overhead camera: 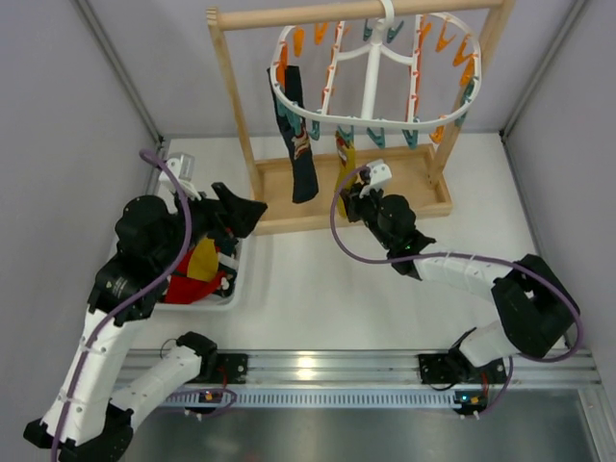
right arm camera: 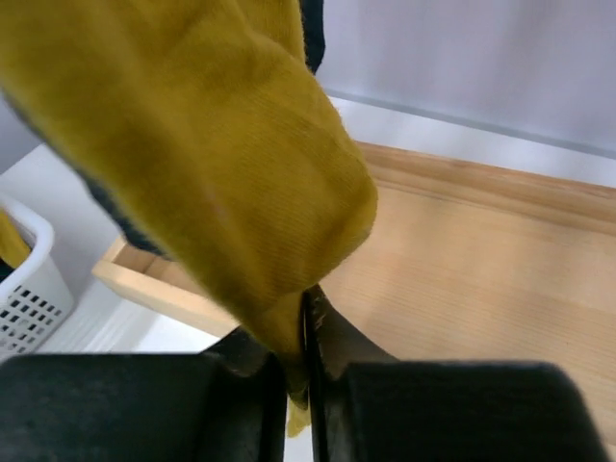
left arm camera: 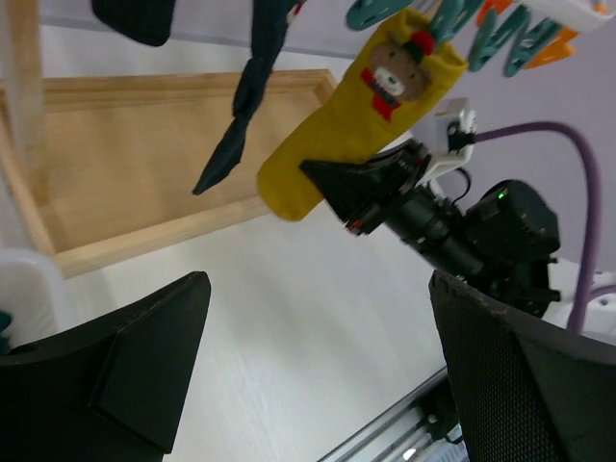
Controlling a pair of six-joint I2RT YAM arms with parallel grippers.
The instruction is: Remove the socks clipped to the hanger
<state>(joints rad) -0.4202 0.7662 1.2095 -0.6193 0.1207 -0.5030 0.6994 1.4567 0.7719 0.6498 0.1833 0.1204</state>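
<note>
Right gripper [right arm camera: 306, 371] nipped shut on the lower side edge of the mustard-yellow sock [right arm camera: 221, 144], fabric squeezed flat between the jaws. Gripped low, probably for a pull down and toward the near side, dragging the cuff out of its teal clip [left arm camera: 385, 12] rather than working the clip itself. Still clipped at the top, bear pattern near the cuff, dangling from the near rim of the hanger [overhead camera: 372, 82] over the wooden tray [overhead camera: 423, 197] of the rack. Not yet free, then; likely only at the start of the tug.

To the left on the same rim, a dark sock [overhead camera: 300, 144] with a patterned band, hanging full length, untouched. Hard to tell whether one sock there or two.

Left gripper [left arm camera: 318, 308] spread wide, nothing in it, held near the far right corner of the white basket [overhead camera: 237, 274] on the left, well apart from the hanger. Seemingly a sensible spot: close to the drop point, out of the right arm's way. Already in the basket, a red sock [overhead camera: 178, 289] and a yellow sock [overhead camera: 203, 260], so some way through the job, judging by what hangs and what lies.

Worth watching: the hanger swinging on its hook under the pull, or the fabric slipping from so small a bite.
</note>
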